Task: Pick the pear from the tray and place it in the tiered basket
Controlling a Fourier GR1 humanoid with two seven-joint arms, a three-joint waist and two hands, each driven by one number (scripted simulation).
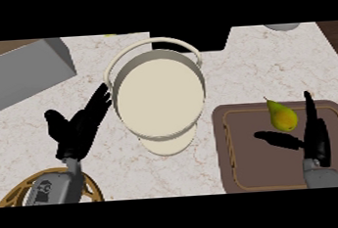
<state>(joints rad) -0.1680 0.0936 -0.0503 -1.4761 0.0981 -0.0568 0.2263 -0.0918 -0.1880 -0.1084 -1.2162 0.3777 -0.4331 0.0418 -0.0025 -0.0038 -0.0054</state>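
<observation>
While the tiered basket [158, 94] waits at centre, the pear [281, 115] lies upper-middle on the brown tray [228, 151], lower right. Right hand [314, 136] open, empty, flanking it: close thumb and fingers around the middle. Left hand [78, 126] open, resting lower left.

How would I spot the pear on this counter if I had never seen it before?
Start at the brown tray on the right of the marble counter. The pear lies in its upper part, just left of the right hand, whose fingers are straight. It is the only yellow-green thing on the tray, small and teardrop-shaped, unlike the big cream tiered basket to the left.
</observation>
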